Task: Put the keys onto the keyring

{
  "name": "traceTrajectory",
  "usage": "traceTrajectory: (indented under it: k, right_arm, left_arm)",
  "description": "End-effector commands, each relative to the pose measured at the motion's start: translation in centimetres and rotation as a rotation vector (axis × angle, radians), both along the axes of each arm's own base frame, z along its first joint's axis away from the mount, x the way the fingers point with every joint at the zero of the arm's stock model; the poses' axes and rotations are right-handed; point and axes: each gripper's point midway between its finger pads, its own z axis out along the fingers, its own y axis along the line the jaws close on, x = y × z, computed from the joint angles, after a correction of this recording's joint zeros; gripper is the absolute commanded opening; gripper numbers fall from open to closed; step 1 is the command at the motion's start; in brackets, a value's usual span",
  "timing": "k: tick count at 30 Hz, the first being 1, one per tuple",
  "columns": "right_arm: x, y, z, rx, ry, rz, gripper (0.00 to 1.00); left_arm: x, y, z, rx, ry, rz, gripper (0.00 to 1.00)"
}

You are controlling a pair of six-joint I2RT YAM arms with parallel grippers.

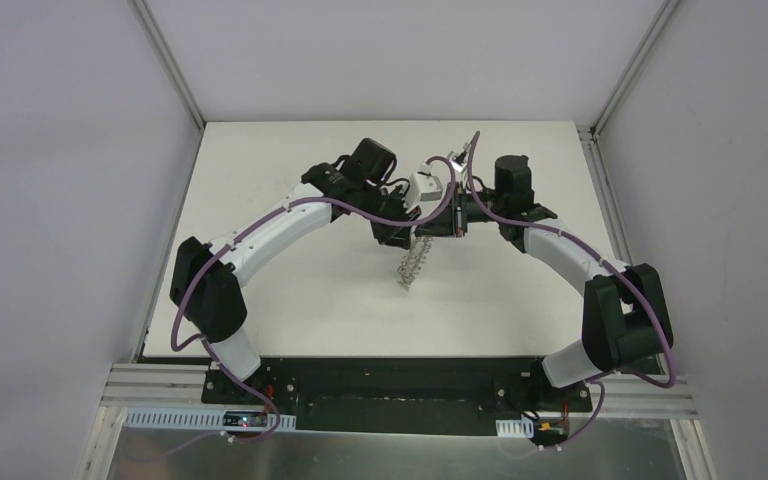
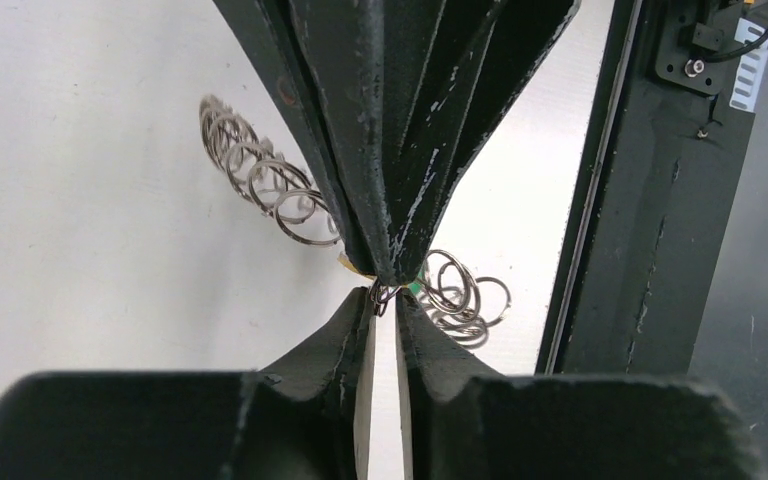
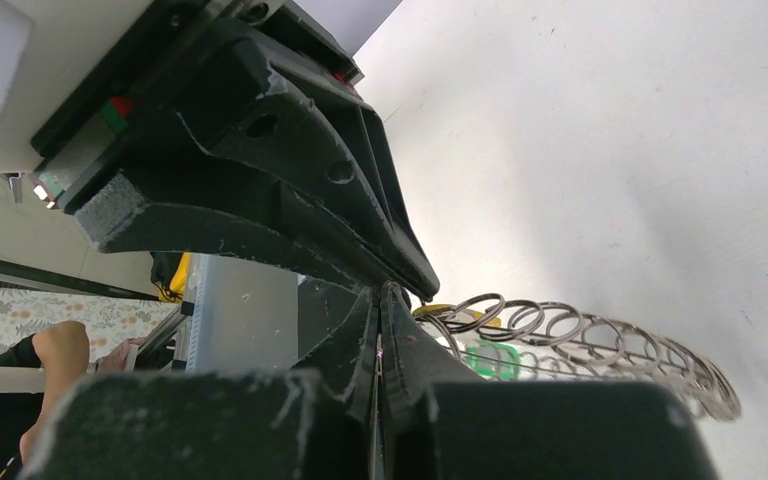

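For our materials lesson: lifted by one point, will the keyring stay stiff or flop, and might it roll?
Probably floppy: the keyring sags in a loose trail in the top view. Likely light: thin wire loops. Unlikely to roll, being splayed.

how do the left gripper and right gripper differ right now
The left gripper shows a thin gap between its fingers, a wire loop at the tips; the right gripper has its fingers pressed together on the keyring. The left gripper reaches in from the left, the right gripper from the right. Both are black and meet tip to tip at the keyring.
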Motion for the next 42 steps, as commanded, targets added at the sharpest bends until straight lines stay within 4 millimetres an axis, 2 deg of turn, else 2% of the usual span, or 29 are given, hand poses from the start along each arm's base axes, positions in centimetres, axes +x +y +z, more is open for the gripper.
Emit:
traceTrajectory:
  k: [1,10,22,42]
  right_arm:
    - [0.1,-0.2,2.0,0.042,-0.093,0.016,0.00]
    - [-0.7,-0.6,2.3,0.060,-0.124,0.057,0.00]
    - [-1.5,-0.7,2.4,0.078,-0.120,0.108,0.00]
    - [-1.8,-0.7,2.7,0.087,-0.106,0.128,0.00]
  left_arm:
    - [-0.7,0.0,1.9,-0.041,-0.021,-0.004,0.17]
    - [-0.8,0.5,3.4,-0.088,0.009,-0.032,0.28]
    - [-1.2,-0.5,4.9,-0.142,0.035,-0.102,0.33]
    - [-1.6,-1.6,3.3,-0.160,0.117,-0.165,0.33]
